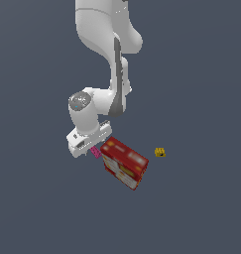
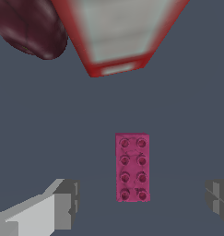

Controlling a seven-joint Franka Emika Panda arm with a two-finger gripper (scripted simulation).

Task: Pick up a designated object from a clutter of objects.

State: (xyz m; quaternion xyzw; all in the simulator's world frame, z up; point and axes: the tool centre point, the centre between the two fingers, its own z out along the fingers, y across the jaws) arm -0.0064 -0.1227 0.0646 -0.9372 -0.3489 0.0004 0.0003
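Observation:
The designated pink studded block (image 1: 95, 152) lies flat on the dark floor, just beside the big red box (image 1: 124, 163) on the exterior view's left. In the wrist view the block (image 2: 132, 167) lies lengthwise between my two fingers, which stand wide apart on either side without touching it. My gripper (image 1: 91, 150) (image 2: 141, 203) is open and empty, low over the block. The tiny yellow block (image 1: 160, 152) lies past the box on the exterior view's right. No blue cup shows in either view.
The red box's end face (image 2: 118, 37) is close ahead of the pink block in the wrist view. A dark maroon rounded thing (image 2: 30, 27) sits next to the box there. The arm's white links (image 1: 112, 59) rise above the hand.

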